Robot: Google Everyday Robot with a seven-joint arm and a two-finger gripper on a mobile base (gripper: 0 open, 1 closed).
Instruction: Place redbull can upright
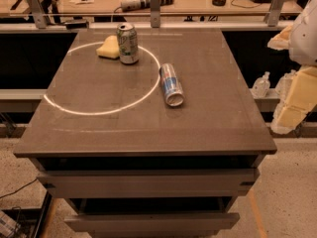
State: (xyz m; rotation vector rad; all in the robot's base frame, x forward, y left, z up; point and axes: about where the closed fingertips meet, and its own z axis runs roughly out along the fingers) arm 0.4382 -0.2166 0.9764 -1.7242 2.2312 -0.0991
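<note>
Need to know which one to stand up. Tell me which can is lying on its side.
The blue-and-silver redbull can, lying by the white circle; the white-and-green can stands upright. The gripper hangs right of the table.

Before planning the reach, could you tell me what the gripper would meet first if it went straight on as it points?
The gripper, at the right edge beside the table, seems to point down and left. It would likely meet the table's side first, not the redbull can; depth is unclear.
</note>
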